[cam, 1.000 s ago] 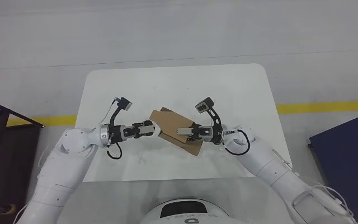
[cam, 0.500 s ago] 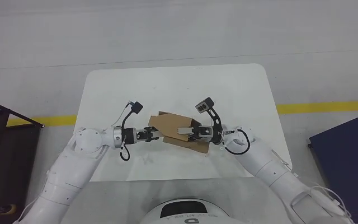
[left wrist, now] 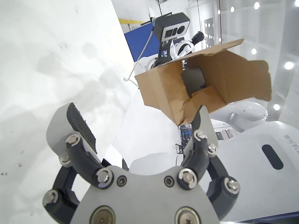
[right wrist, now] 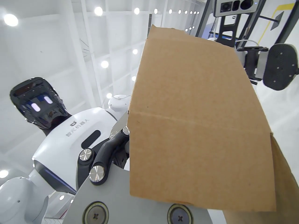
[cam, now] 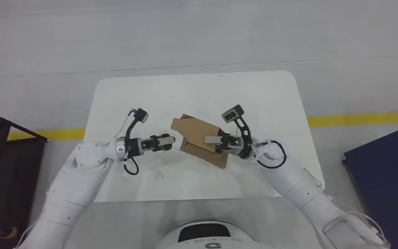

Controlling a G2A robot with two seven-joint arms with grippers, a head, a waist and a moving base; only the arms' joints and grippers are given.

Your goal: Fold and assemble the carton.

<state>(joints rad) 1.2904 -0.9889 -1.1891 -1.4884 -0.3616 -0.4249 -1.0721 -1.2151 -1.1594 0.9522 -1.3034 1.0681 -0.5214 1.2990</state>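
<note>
Clearly, from above, the carton is held over the middle of the table, half opened, its flaps loose. The right gripper is clamped on its right wall. The left gripper sits just left of the carton with its jaws spread, holding nothing.

The card looks light and thin, stiff across the panels but likely to buckle at the creases. I judge a panel edge close to a fold to be the safest hold.

In the left wrist view, a torn corner lies against or just beside one finger; I cannot tell which. The dark shape inside the carton is hard to make out.

In the right wrist view, a carton panel hides the right fingertips.
</note>
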